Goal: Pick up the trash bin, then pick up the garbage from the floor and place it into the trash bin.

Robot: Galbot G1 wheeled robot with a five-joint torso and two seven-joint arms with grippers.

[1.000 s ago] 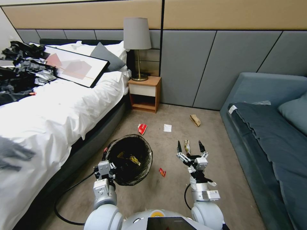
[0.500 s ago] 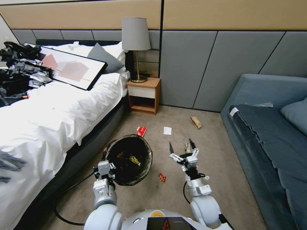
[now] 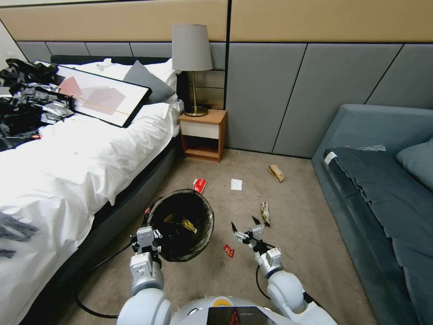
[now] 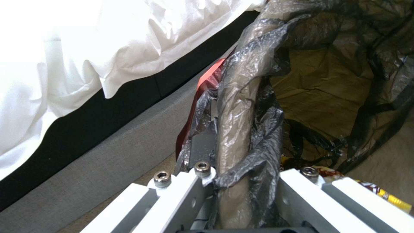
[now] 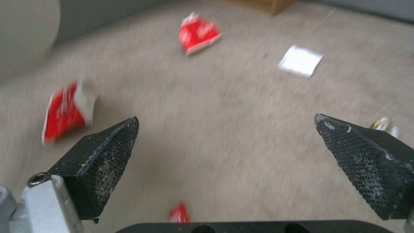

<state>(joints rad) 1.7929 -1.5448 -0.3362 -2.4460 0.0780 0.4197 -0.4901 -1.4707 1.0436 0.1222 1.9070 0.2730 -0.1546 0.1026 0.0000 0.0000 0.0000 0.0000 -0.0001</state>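
The trash bin (image 3: 182, 225), lined with a black bag, hangs tilted just above the carpet beside the bed. My left gripper (image 3: 146, 237) is shut on its rim (image 4: 235, 106), and wrappers lie inside it. My right gripper (image 3: 246, 225) is open and low over the carpet, close to a small red wrapper (image 3: 229, 251). Both black fingertips (image 5: 99, 155) stand wide apart over bare carpet, with that wrapper (image 5: 179, 212) just below them. Other garbage lies around: a yellow-dark wrapper (image 3: 264, 213), a red wrapper (image 3: 199, 185), white paper (image 3: 236, 184) and a brown paper bag (image 3: 275, 172).
A bed (image 3: 81, 153) with white bedding runs along the left, close to the bin. A blue sofa (image 3: 383, 194) lines the right. A wooden nightstand (image 3: 204, 135) with a lamp stands at the back wall. Another red-and-white wrapper (image 5: 64, 111) lies beside the bin.
My right gripper has drawn back toward me, moved left and dropped lower, leaving the yellow-dark wrapper behind and nearing the small red one. The left gripper still holds the bin.
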